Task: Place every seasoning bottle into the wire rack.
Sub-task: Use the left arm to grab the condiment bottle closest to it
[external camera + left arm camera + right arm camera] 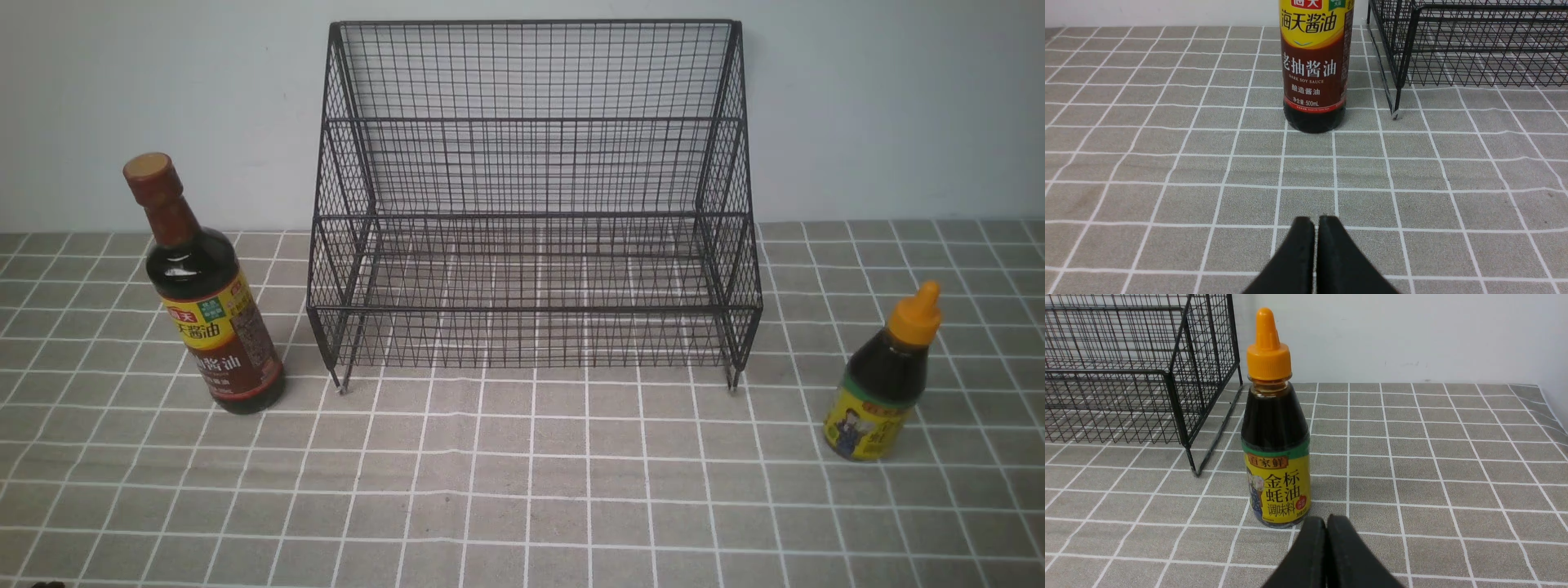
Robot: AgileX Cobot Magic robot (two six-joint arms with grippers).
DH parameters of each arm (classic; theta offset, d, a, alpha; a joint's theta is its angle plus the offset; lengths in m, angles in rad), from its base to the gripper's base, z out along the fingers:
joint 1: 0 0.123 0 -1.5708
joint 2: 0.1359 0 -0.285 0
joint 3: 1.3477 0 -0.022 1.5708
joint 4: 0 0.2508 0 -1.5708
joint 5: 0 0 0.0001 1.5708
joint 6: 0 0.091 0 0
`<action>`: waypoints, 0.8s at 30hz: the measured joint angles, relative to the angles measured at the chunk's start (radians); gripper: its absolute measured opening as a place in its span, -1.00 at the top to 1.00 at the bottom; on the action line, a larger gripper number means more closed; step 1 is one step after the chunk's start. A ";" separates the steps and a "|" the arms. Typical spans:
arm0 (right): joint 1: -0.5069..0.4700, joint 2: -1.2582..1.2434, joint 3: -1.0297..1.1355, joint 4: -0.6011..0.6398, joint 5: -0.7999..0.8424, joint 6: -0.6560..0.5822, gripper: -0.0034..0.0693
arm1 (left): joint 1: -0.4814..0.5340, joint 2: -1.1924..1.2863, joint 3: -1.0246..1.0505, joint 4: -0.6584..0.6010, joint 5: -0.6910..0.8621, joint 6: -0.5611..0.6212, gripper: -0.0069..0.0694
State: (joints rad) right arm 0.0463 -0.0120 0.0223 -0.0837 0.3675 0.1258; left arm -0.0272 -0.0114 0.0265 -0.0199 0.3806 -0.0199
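Tablecloth (pixel 522 490) of grey squares and white lines covers the whole work surface, running back to a pale wall (pixel 898 98). Against that wall stands the wire rack (pixel 531 204), black mesh in two stepped tiers with a tall back and sloped sides. It lies ahead of both sets of jaws, to the robot's right of the left pair and to the robot's left of the right pair.

Both seasoning bottles stand upright on the tablecloth, outside the rack. The tall bottle (pixel 208 302), with brown cap and neck and a yellow-and-red label, sits straight ahead of the left gripper (pixel 1316 222) and well apart from it, just beside the rack's near corner foot. The shorter bottle (pixel 886 384), with an orange pointed nozzle and a yellow label, stands close in front of the right gripper (pixel 1326 520), a little to the robot's left of its tips.

Each gripper's jaws are pressed together, tip against tip, with nothing between them. Neither gripper shows in the front view.
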 joint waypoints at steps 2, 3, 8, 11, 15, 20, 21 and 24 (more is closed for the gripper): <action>0.000 0.000 0.000 0.000 0.000 0.000 0.94 | 0.000 0.000 0.000 0.000 0.000 0.000 0.84; 0.000 0.000 0.000 0.000 0.000 0.000 0.94 | 0.000 0.000 0.000 0.000 0.000 0.000 0.84; 0.000 0.000 0.000 0.000 0.000 0.000 0.94 | 0.000 0.000 0.000 0.000 0.000 0.000 0.84; 0.000 0.000 0.000 0.000 0.000 0.000 0.94 | 0.000 0.000 0.000 0.000 0.000 0.000 0.84; 0.000 0.000 0.000 0.000 0.000 0.000 0.94 | 0.000 0.000 0.000 0.000 0.000 0.000 0.84; 0.000 0.000 0.000 0.000 0.000 0.000 0.94 | 0.000 0.000 0.000 0.000 0.000 0.000 0.84; 0.000 0.000 0.000 0.000 0.000 0.000 0.94 | 0.000 0.000 0.000 0.000 0.000 0.000 0.84; 0.000 0.000 0.000 0.000 0.000 0.000 0.94 | 0.000 0.000 0.000 0.029 -0.001 0.004 0.84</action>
State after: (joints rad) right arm 0.0463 -0.0120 0.0223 -0.0837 0.3675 0.1258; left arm -0.0272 -0.0114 0.0265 0.0094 0.3796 -0.0160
